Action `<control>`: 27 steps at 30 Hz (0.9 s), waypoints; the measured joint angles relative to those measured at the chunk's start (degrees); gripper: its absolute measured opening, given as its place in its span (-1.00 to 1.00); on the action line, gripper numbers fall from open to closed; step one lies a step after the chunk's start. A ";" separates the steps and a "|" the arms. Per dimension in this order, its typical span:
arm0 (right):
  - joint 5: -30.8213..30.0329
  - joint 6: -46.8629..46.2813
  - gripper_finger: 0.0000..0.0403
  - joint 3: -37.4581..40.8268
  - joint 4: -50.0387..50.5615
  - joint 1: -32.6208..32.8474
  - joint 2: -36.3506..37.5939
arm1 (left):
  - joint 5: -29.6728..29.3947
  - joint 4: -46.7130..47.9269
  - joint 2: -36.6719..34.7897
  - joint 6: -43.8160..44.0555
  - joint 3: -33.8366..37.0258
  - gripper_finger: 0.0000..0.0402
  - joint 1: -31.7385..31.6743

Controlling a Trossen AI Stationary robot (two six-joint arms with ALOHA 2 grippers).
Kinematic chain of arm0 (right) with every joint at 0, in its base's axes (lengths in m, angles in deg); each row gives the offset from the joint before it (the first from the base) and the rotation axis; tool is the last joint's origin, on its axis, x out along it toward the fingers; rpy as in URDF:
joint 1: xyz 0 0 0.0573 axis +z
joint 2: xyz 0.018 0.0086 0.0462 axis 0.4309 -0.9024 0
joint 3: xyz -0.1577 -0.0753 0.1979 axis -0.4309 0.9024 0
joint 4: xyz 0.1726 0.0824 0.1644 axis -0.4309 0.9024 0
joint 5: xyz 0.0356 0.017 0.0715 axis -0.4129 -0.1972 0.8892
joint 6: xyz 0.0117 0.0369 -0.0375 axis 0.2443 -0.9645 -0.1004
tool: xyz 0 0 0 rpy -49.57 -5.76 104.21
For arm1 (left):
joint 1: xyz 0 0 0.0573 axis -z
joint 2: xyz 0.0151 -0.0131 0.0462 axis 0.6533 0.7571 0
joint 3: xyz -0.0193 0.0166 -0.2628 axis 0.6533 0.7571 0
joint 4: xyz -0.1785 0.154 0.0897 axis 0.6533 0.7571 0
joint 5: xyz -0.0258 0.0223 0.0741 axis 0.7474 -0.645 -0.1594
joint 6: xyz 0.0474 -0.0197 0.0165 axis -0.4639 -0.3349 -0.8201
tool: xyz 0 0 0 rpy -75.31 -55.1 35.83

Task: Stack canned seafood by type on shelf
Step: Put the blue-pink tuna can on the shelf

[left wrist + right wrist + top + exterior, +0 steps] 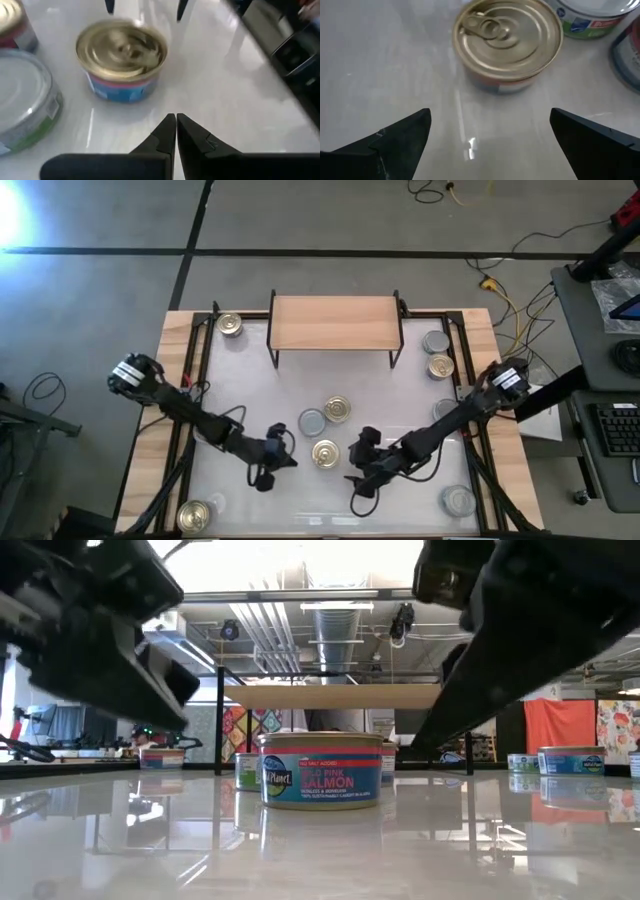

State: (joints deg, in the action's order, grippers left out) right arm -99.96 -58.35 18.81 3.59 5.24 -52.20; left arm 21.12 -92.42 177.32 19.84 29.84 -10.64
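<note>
The centre gold-topped tin (325,452) stands on the white table between my two grippers; the low view shows its red and blue salmon label (322,768). My left gripper (285,458) sits just to the tin's left, fingers shut (176,127), with the tin (121,57) ahead of it. My right gripper (350,462) is just to the tin's right, wide open (490,135), facing the pull-ring top (507,40) without touching it. The light-wood shelf (335,320) stands at the far edge with nothing on it.
A gold tin (337,409) and a silver tin (311,422) sit close behind the centre tin. Others are scattered: gold (230,325) far left, silver (435,340) and gold (440,366) far right, gold (197,515) near left, silver (459,502) near right.
</note>
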 joint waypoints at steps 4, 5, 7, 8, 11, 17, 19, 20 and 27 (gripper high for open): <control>-0.05 0.04 0.99 -0.01 -1.00 -0.16 -2.31 | -0.27 1.72 3.93 -2.25 -2.92 -0.90 -0.95; -0.02 0.04 0.99 -0.05 -1.04 -0.17 -2.77 | -0.29 1.89 4.83 -2.86 -3.63 -0.86 -1.23; -0.09 0.04 0.99 -0.48 -1.01 -0.26 -3.33 | -0.45 1.76 6.75 -4.36 -5.22 -0.74 -1.70; -0.15 0.06 0.99 -0.68 -1.18 -0.28 -3.41 | -1.09 1.92 7.54 -5.28 -5.97 -0.68 -1.88; -2.14 0.54 0.99 -0.84 -1.13 -0.42 -3.59 | -3.23 1.63 9.98 -8.50 -8.68 -0.49 -2.15; -3.11 3.14 0.99 -0.94 -0.29 -0.72 -3.62 | -3.37 3.68 13.11 -11.01 -13.87 -0.22 -2.34; -3.04 3.98 0.99 -0.94 0.07 -0.79 -3.62 | -3.13 5.50 13.66 -11.01 -15.32 -0.18 -2.34; -3.04 4.79 0.99 -0.94 0.13 -0.79 -3.62 | -2.57 6.23 13.86 -11.00 -16.11 -0.16 -2.34; -2.38 6.84 0.99 -1.02 2.75 -0.77 -2.86 | -1.21 16.42 13.57 -10.21 -20.59 -0.15 -2.19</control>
State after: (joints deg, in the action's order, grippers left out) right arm -102.34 -51.51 17.79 6.34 4.47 -55.07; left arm 19.91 -76.01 190.89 9.63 9.25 -12.83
